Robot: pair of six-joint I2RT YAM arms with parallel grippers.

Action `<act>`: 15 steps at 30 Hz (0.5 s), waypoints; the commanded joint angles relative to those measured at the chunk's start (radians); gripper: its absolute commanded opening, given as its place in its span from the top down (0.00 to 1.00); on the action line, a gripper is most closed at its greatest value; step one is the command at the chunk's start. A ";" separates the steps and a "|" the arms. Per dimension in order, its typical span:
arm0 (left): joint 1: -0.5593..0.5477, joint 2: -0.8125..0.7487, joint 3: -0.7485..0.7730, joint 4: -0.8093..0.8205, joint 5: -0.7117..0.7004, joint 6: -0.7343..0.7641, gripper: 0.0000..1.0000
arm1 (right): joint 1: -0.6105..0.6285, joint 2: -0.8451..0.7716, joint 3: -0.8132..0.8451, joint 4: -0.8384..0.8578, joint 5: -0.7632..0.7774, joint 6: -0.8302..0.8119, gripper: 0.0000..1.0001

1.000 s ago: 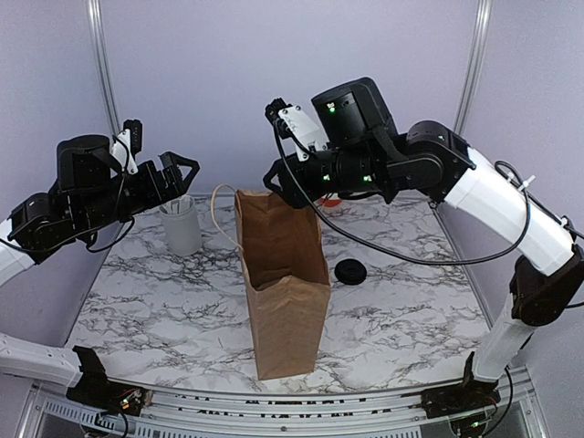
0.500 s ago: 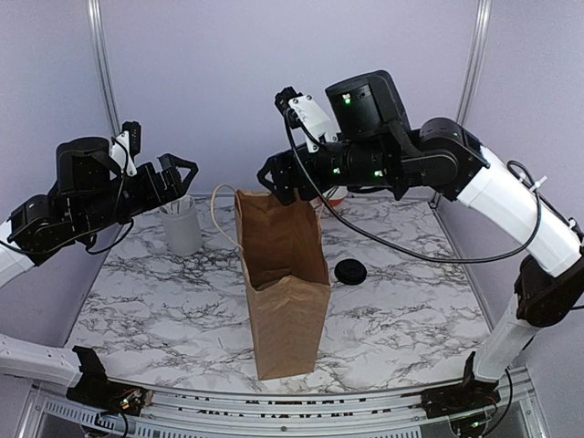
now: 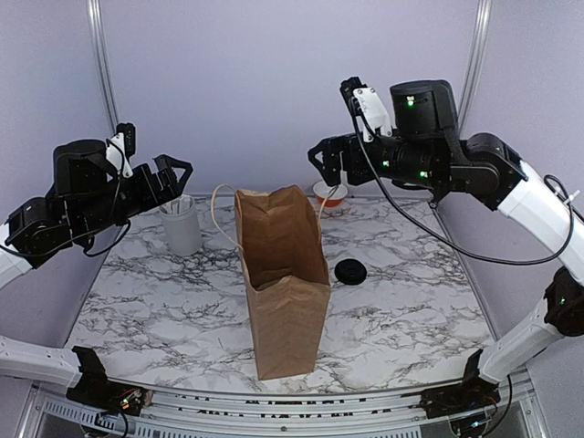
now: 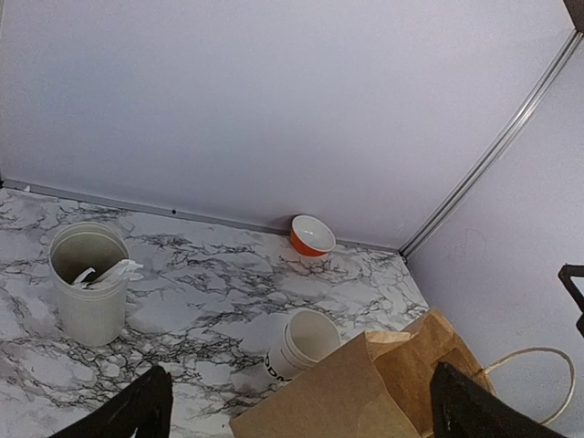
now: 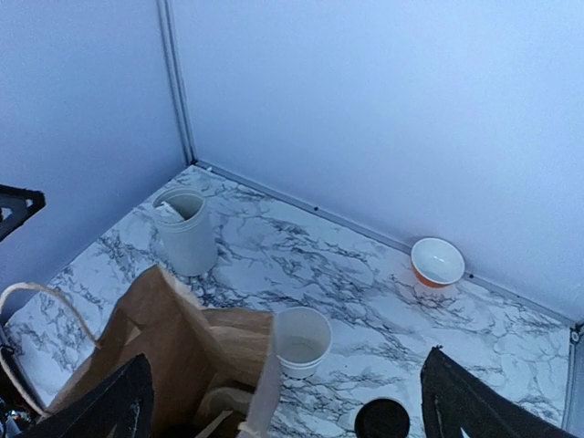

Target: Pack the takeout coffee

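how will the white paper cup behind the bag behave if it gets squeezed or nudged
The paper cup stands open with no lid and looks empty, so it is probably very light. Its thin rim would likely squash under a firm pinch. It tapers to a narrow base, so a push near the top may tip it.

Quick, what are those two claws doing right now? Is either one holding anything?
Left gripper: open, holding nothing.
Right gripper: open, holding nothing.
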 commanded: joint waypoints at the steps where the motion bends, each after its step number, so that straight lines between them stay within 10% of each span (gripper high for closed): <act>1: 0.019 -0.029 -0.017 -0.020 -0.049 0.016 0.01 | -0.112 -0.128 -0.144 0.117 -0.003 0.035 0.00; 15: 0.270 -0.034 -0.155 -0.090 -0.006 -0.016 0.01 | -0.574 -0.379 -0.704 0.356 -0.134 0.093 0.00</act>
